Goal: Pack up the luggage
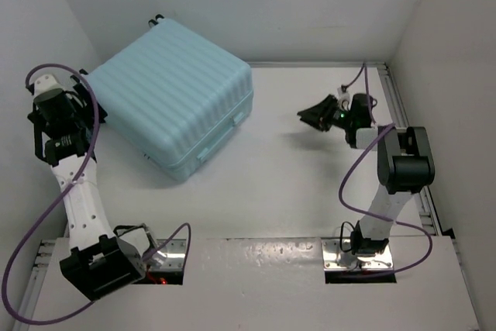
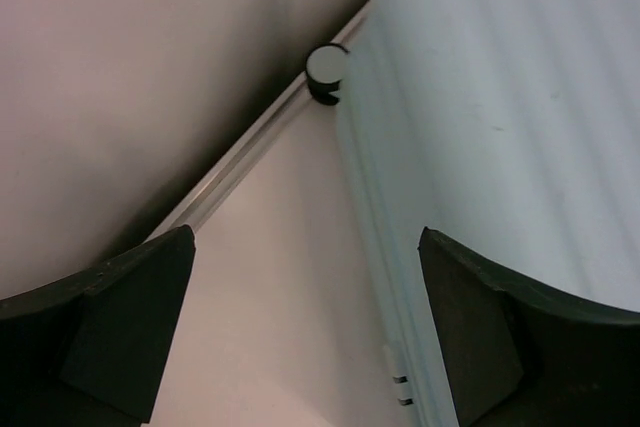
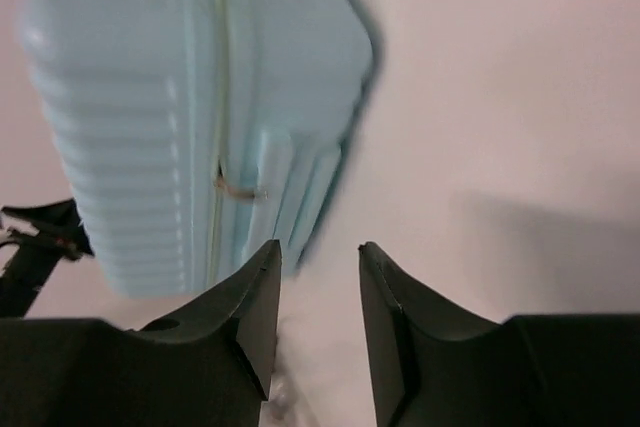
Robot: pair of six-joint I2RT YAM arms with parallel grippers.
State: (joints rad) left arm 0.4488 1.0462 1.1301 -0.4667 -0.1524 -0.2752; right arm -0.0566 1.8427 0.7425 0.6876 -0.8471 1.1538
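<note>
White table [image 1: 294,184], walled in white on three sides.
Luggage [image 1: 174,98]: closed, lying flat at the far left, ribbed shell upward.
Left gripper [image 2: 310,337]: fingers spread wide, grasping nothing, at the luggage's left edge, one finger over the shell.
Right gripper [image 3: 318,307]: well apart from the luggage, fingers narrowly parted, empty.
Caster wheel [image 2: 326,67]: black, beside the wall.

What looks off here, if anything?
Nothing damaged or spilled. The luggage lies shut and skewed diagonally to the table edges, near the far-left corner. No items to pack are in view.
</note>
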